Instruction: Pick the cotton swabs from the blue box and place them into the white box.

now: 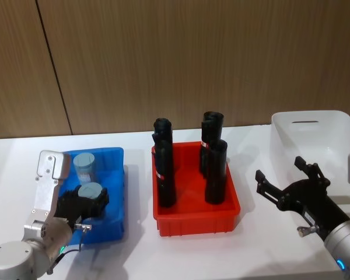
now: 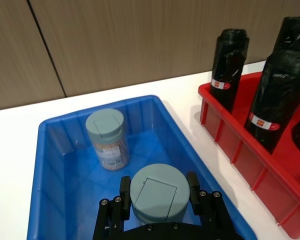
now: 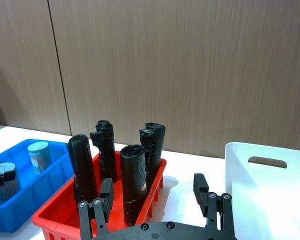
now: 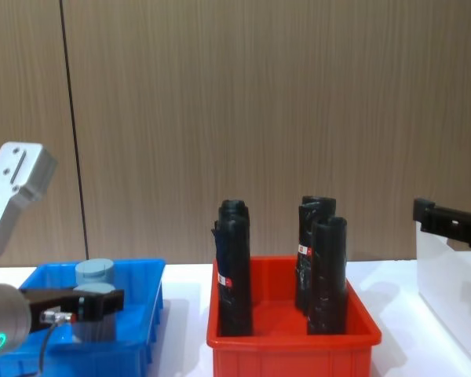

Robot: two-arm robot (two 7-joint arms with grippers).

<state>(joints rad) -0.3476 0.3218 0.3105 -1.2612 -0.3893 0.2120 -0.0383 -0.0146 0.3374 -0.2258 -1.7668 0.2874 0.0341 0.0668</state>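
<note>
Left gripper [image 1: 86,205] sits low at the near end of the blue box [image 1: 115,175], its black fingers [image 2: 124,192] pressed against opposite sides of the near jar [image 2: 155,192], clamping it by the grey-blue lid; whether the jar's base touches the box floor cannot be told. Just beyond, apart from the gripper, the far jar [image 2: 108,141] stands upright toward the box's far left corner, tan stems and a label showing through its clear wall. On the robot's right, the right gripper [image 1: 283,175] hangs above the table [image 1: 251,251] between the red bin [image 1: 198,220] and the white box [image 1: 338,125], close to the white box's near left corner, with its fingers spread wide and nothing between them; in the chest view it reaches in from the right edge at about the height of that box's rim. The red bin lies in the middle of the table, just beside the blue box and well apart from the white box, and holds four black rolls [image 1: 166,175] standing upright, two toward its left side and two toward its right. The white box stands farthest right, taller than the other two, with an oblong handle slot in its far wall. A wood-panelled wall [image 1: 192,58] closes the scene behind the table
</note>
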